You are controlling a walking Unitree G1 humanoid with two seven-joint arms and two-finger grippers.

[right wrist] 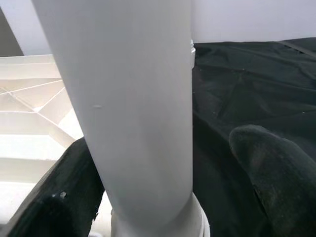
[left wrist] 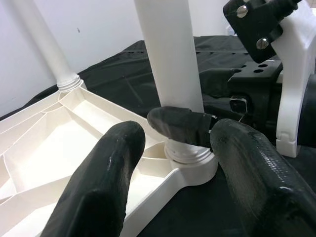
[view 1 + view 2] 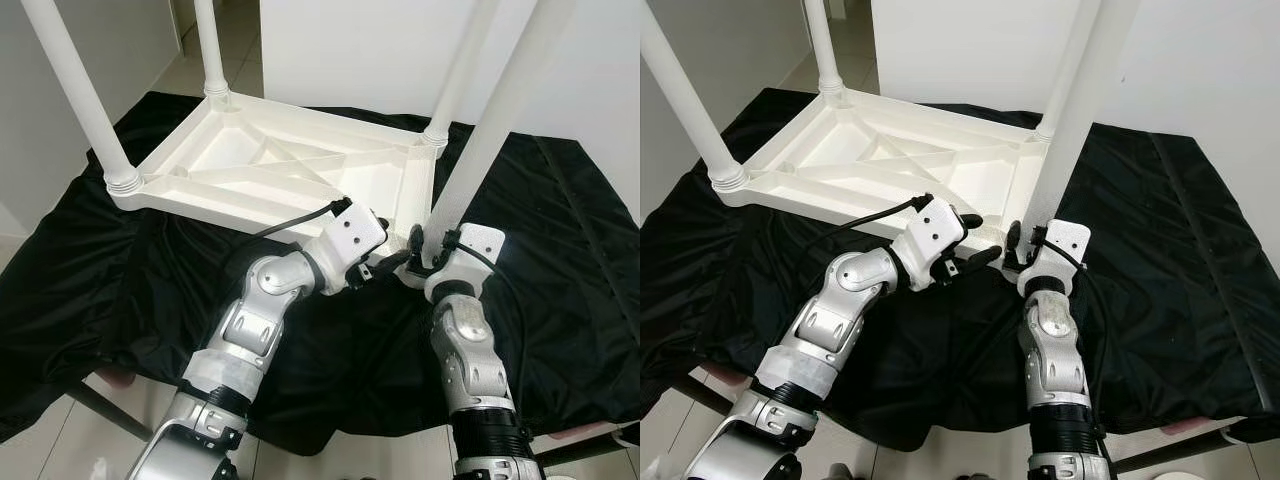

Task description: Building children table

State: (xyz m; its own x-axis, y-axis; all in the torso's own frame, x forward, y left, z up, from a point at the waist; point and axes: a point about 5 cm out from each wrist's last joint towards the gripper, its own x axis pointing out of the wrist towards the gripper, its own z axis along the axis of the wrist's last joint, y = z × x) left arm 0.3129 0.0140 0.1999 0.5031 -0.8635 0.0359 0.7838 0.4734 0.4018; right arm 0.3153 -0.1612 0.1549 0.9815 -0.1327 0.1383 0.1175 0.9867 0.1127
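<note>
1. Black cloth covers the work surface, draped and wrinkled over the edges; pale tiled floor shows below the near edge.
2. White plastic table top lies upside down on the cloth, ribbed underside facing up. It sits in the far-left half of the cloth.
3. Four white legs stand upright from the corners. Far-left leg, near-left leg and far-right leg are seated in threaded collars.
4. Near-right leg rises from the corner closest to the robot; its base collar sits in the corner socket.
5. Left arm reaches in from the near left, elbow bent, with a black cable looping over the wrist.
6. Right arm comes up straight from the near edge.
7. Right gripper is at the base of the near-right leg. Jaws stand moderately apart with the leg between them: one finger lies against the leg, the other finger stands apart from it.
8. Left gripper hovers just beside the same corner, pointed at the leg base. Jaws are wide and hold nothing.
</note>
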